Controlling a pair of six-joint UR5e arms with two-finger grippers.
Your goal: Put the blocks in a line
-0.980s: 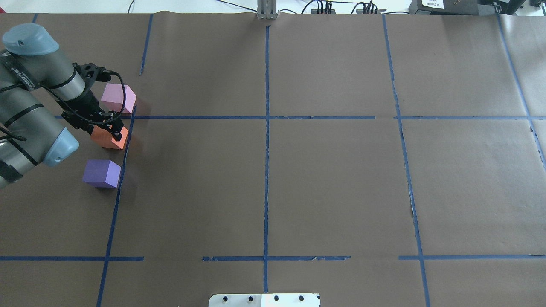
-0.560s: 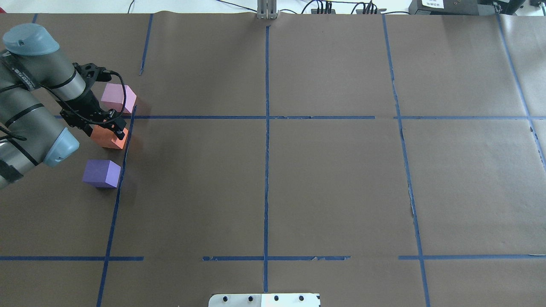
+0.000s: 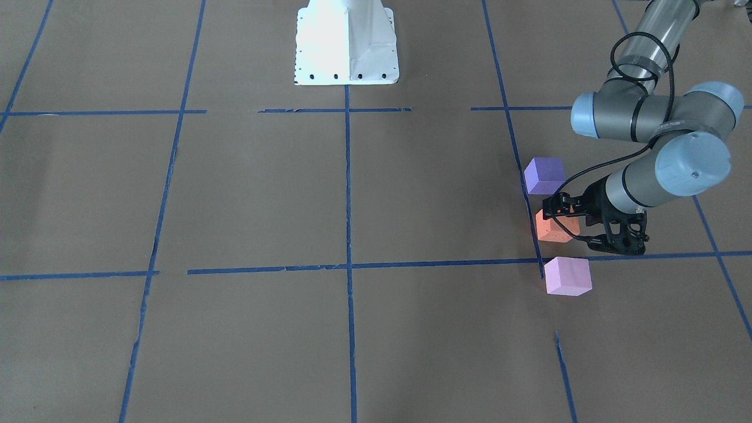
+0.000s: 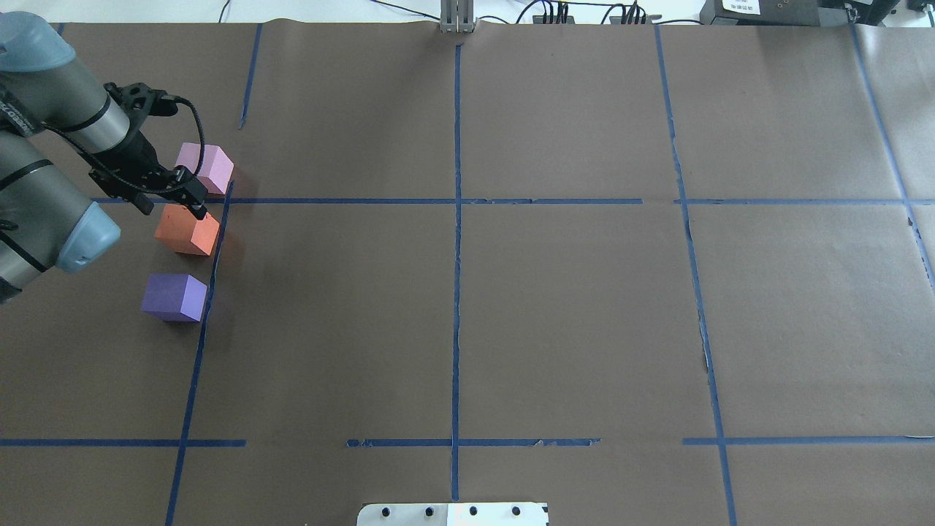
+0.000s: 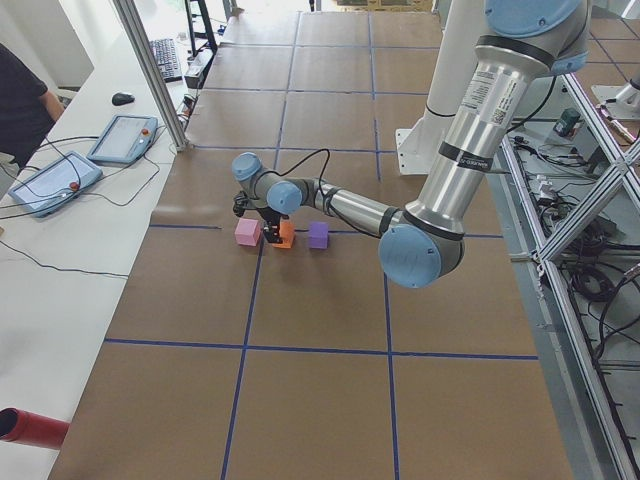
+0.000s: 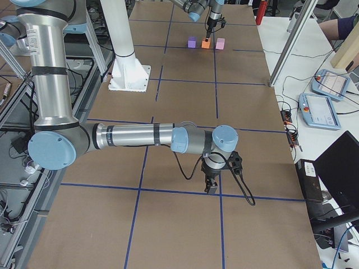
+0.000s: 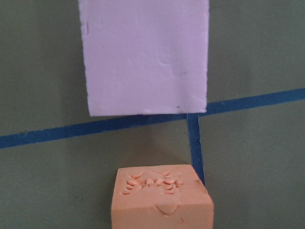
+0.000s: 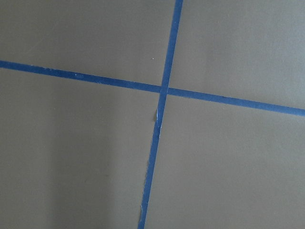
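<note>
Three cubes stand in a row beside a blue tape line at the table's left: pink-lilac block (image 4: 207, 166), orange block (image 4: 186, 232), blue-violet block (image 4: 174, 296). They also show in the front view: pink-lilac (image 3: 567, 276), orange (image 3: 549, 228), blue-violet (image 3: 544, 175). My left gripper (image 4: 172, 210) is open and empty, raised just over the orange block's far edge. The left wrist view looks down on the orange block (image 7: 161, 200) and the pink-lilac block (image 7: 145, 57). My right gripper (image 6: 212, 188) hangs low over bare paper far from the blocks; I cannot tell if it is open.
Brown paper with blue tape grid lines (image 4: 456, 219) covers the table. The white robot base plate (image 3: 346, 41) sits at the near middle edge. A metal post (image 4: 457, 18) and cables stand at the far edge. Tablets (image 5: 120, 138) lie on the side bench.
My left gripper has let go of the orange block, risen and drawn back toward the far left. The orange block stays on the table; the other blocks have not moved.
</note>
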